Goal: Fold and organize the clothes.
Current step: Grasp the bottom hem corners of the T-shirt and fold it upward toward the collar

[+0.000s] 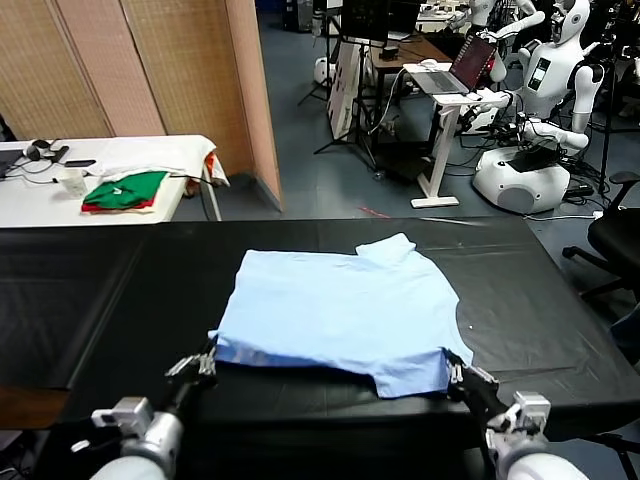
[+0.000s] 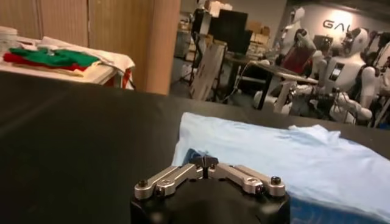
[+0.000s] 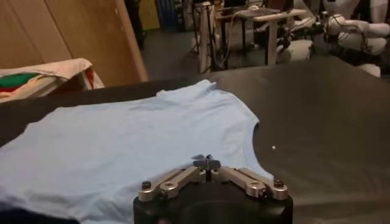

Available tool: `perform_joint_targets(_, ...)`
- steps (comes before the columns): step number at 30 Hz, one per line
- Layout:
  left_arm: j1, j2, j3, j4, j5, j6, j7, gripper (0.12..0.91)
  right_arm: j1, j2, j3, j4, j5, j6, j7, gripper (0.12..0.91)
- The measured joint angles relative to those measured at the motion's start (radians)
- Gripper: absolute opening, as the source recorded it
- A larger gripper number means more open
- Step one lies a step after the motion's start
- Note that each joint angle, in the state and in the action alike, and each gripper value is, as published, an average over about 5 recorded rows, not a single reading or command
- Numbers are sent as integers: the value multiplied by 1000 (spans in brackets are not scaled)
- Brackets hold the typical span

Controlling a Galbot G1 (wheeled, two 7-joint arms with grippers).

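Pale blue T-shirt (image 1: 340, 310) spread on black table (image 1: 100, 300), partly folded, near edge facing robot. Left gripper (image 1: 205, 362) pinched shut on near-left corner of shirt; right gripper (image 1: 457, 375) pinched shut on near-right corner, by the sleeve. Both raised, above table level. Risks, as judged: thin bite on hem only, so cloth could slip free from one side on lifting; uneven pull then skewing the fold. Upper layer possibly dragging and bunching against the grippy dark surface. Sleeve on right likely to flop loose and spoil the edge. Green-and-red garments (image 1: 124, 191) on white side table (image 1: 40, 200), well apart, no interference.
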State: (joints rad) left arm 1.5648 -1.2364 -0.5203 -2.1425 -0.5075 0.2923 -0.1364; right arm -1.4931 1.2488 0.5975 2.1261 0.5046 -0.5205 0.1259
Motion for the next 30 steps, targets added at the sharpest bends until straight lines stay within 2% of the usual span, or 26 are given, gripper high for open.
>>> perform_joint_targets(7, -105, 13, 46, 94, 31, -10, 5, 147, 96, -16, -34, -66, -16, -7, 21, 140)
perform_joint_targets(18, -218, 59, 84, 205, 29, -16, 6, 147, 169, -27, -69, -128, -28, -9, 17, 140)
perform_joint_targets(23, -254, 85, 102, 237, 35, -12, 12, 147, 172, -19, -70, -130, -19, -37, 4, 158)
perform_joint_targets(26, -265, 93, 107, 246, 35, 3, 21, 160, 154, -21, -55, -109, -8, -65, -8, 278)
perform_joint_targets(27, -264, 93, 107, 247, 35, 7, 22, 184, 144, -24, -48, -98, -6, -74, -13, 353)
perform_joint_targets(30, -253, 86, 101, 240, 37, 16, 25, 326, 102, -34, -22, -57, -11, -96, -31, 542)
